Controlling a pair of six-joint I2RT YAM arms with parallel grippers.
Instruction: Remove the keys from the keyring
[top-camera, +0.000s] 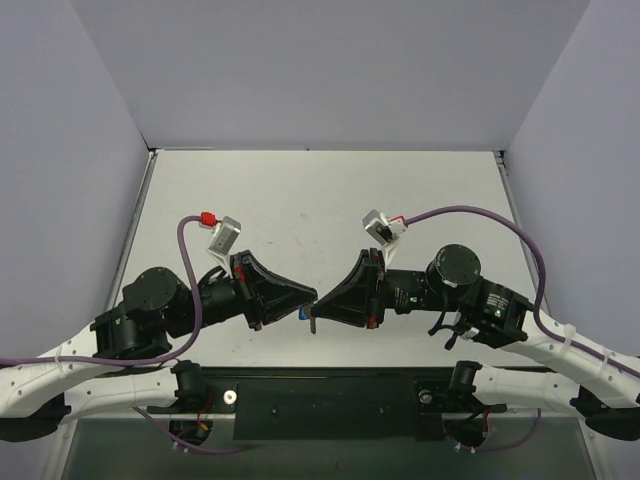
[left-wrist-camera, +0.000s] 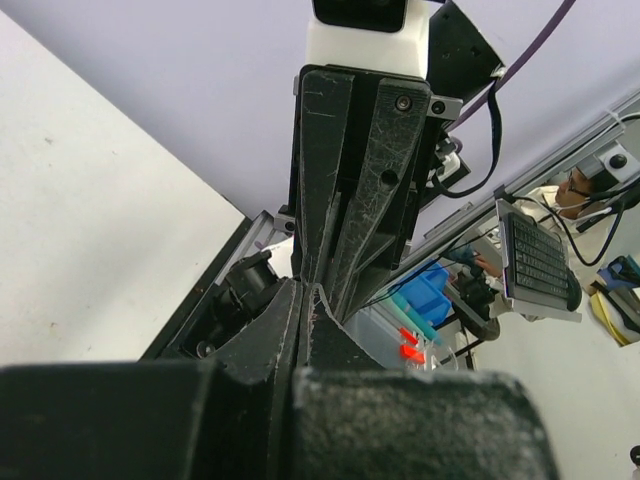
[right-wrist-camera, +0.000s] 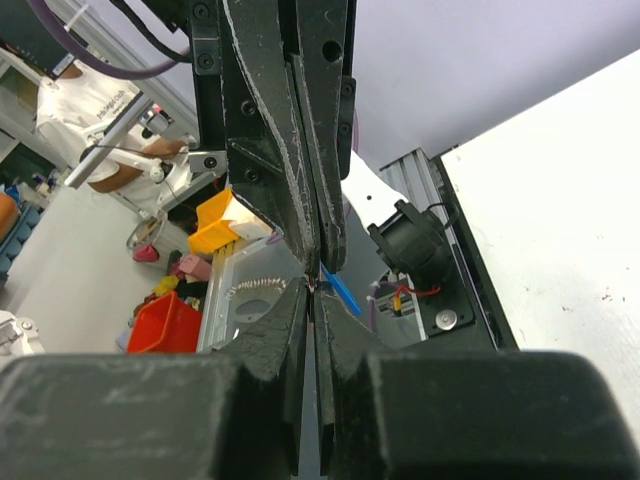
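Left fingers (top-camera: 292, 296) and right fingers (top-camera: 338, 298) are both pinched shut, tip to tip high over the bench. The tag (top-camera: 303, 314) sits between them and the key hangs beside it, so I judge separation unfinished.

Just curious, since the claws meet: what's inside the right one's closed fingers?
A sliver of the blue key tag pokes out beside the right gripper tips. The key's blade shows there too, but the ring is covered by the gripper itself, so what it pinches is unclear.

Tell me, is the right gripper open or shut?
Shut. In the right wrist view the right gripper shows its fingers pressed together, no gap, beside the blue key tag. What they pinch cannot be told.
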